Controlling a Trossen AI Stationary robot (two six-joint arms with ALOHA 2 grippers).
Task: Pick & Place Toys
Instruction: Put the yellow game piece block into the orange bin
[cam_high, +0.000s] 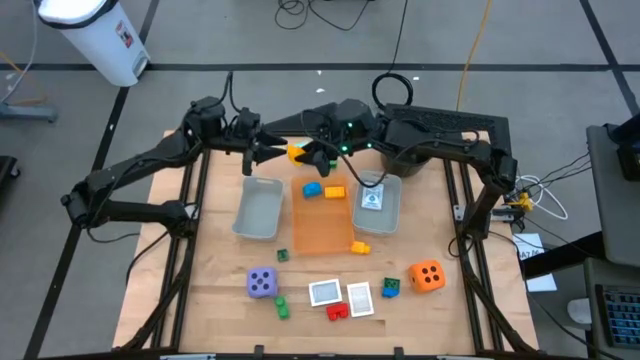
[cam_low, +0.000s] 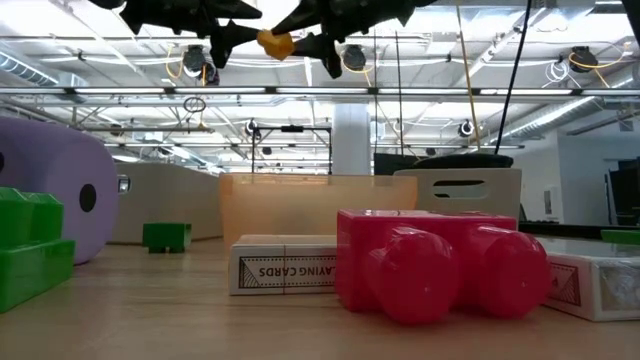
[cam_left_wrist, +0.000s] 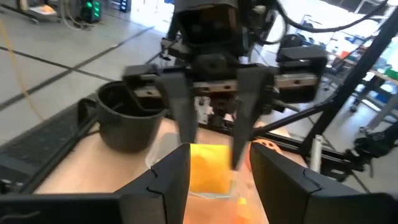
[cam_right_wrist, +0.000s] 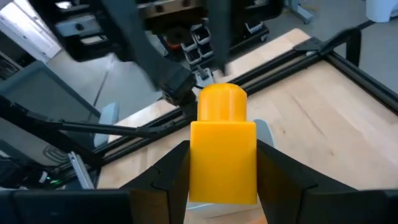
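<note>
1. The wooden worktop (cam_high: 220, 290) carries an orange tray (cam_high: 322, 222) between two grey trays (cam_high: 257, 208), and a black bucket (cam_high: 415, 150) at the far edge.
2. Loose toys lie near the front: purple die (cam_high: 262, 283), orange die (cam_high: 427, 275), red brick (cam_high: 337, 311), cards (cam_high: 325, 293).
3. Above the far end of the orange tray, the right pincer clamps one yellow brick, the left pincer (cam_high: 283, 150) still open beside it.
4. Beyond lies grey floor with cables and a white bin (cam_high: 95, 35); the low view shows ceiling trusses.
</note>
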